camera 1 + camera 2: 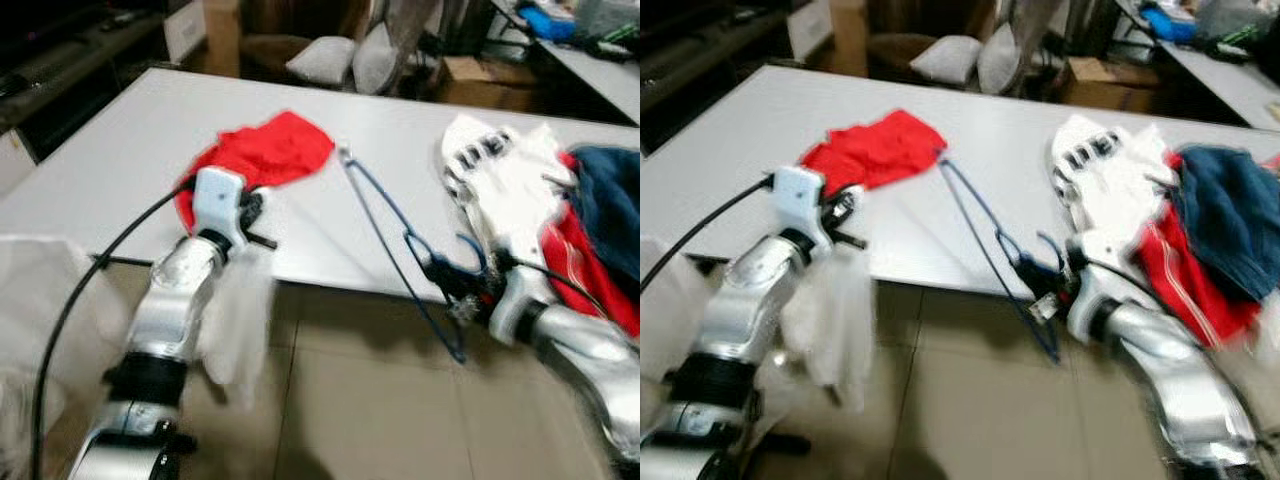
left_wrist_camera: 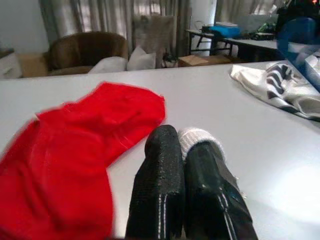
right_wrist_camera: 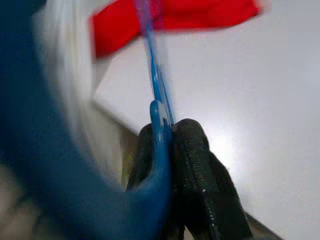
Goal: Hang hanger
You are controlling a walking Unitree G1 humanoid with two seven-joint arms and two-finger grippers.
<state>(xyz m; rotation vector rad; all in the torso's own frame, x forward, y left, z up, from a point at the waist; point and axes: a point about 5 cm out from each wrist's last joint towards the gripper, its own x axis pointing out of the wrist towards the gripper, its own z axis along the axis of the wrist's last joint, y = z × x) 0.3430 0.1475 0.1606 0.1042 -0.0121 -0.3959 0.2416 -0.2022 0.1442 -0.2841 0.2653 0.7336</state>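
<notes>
Blue hanger (image 1: 385,215), center frame, sits clamped in my right end effector (image 1: 447,275) at the table (image 1: 130,150) edge; left end effector (image 2: 182,165) pinches white cloth (image 1: 238,325).

The right gripper (image 1: 447,272) sits at the table's (image 1: 120,160) near edge, clamping the wire hanger (image 1: 385,225), which runs ahead-left across the tabletop; a T-shirt (image 1: 265,150) lies just beyond the left gripper (image 2: 182,155); a clothes pile (image 1: 545,205) lies right of the right gripper.

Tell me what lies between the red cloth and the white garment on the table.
The blue hanger, held by the right hand, slants across bare table between the red cloth and white garment, seen in both eye views.
</notes>
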